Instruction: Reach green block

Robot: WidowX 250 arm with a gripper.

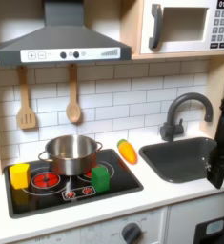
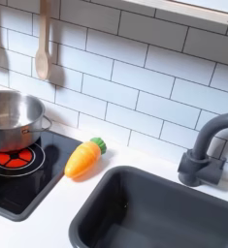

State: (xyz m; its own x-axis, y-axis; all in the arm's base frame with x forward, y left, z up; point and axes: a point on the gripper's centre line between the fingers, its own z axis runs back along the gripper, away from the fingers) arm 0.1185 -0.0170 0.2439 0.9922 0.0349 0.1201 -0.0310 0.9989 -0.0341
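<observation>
Green block (image 1: 101,177) beside steel pot (image 1: 71,152); my hand (image 1: 218,162), wide open, risks clipping pot on approach.

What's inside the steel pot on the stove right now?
In the first exterior view the pot looks empty: only shiny inner wall shows, though its floor is hidden by the rim. The green block stands outside, in front of it on the stovetop; the yellow block stands to its left.

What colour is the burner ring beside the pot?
Red, on the black stovetop; the burner ring shows best in the second exterior view.
</observation>
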